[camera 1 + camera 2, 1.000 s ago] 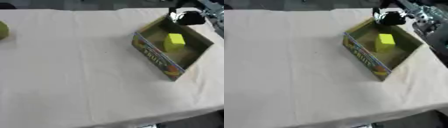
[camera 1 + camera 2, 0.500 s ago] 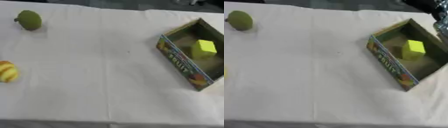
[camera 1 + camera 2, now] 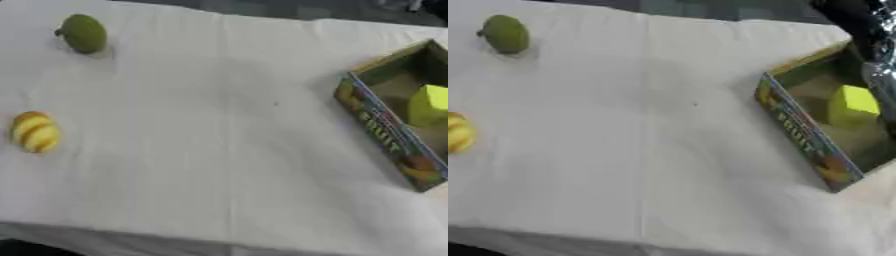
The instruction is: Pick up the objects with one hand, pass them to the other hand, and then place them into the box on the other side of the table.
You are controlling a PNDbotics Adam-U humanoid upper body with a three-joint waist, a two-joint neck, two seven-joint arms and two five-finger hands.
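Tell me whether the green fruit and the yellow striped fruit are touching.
Apart. The left eye view shows bare white tablecloth between the green fruit and the yellow striped fruit.

only r arm (image 3: 868, 30) shows, black w/ silver, coming in at far right corner of right eye view. its hand's not visible; no left arm or hand in view.

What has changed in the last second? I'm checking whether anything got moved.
Only the camera swung left: the box now sits at the right edge, and a green fruit and a striped yellow one came into view. The yellow block lies in the box as before. The right arm stays near the box's far side; nothing was grasped or released.
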